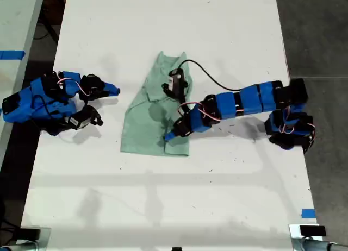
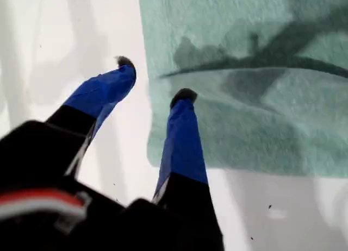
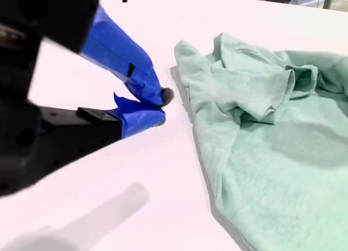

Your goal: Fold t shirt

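The t shirt (image 1: 155, 118) lies crumpled mid-desk (image 1: 217, 28), and your first pincer (image 2: 155, 80) hangs spread over its hem corner, 1 finger (image 2: 182, 137) above cloth, the other above bare desk. Drop straight down and pinch just the edge; your second pincer (image 3: 160, 107), pressed together, waits beside the collar.

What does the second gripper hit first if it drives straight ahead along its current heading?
Likely the t shirt. My second gripper, jaws closed and empty, points across bare table at the shirt's near edge, by the sleeve. Height is unclear, so it might ride over the fabric.
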{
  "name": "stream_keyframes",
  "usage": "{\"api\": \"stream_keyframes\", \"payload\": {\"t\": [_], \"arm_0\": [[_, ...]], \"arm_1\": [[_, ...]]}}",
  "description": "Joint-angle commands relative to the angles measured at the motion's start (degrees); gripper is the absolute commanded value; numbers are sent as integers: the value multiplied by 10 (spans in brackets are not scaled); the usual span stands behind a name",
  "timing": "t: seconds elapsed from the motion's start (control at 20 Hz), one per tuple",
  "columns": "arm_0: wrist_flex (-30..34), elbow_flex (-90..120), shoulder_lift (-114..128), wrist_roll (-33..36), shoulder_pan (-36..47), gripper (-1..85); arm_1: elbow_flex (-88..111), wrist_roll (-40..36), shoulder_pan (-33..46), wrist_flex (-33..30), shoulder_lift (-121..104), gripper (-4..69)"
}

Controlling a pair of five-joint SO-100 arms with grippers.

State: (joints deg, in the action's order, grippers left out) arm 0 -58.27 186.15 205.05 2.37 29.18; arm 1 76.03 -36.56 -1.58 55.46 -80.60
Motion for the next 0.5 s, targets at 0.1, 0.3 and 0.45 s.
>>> {"api": "stream_keyframes", "payload": {"t": [0.1, 0.3, 0.45], "arm_0": [[2, 22, 4, 4, 2, -3], [2, 22, 4, 4, 1, -3], [2, 22, 4, 4, 1, -3]], "arm_1": [[-29, -2, -4, 51, -92, 166], [120, 40, -9, 81, -268, 131], [428, 95, 12, 4, -490, 8]]}}
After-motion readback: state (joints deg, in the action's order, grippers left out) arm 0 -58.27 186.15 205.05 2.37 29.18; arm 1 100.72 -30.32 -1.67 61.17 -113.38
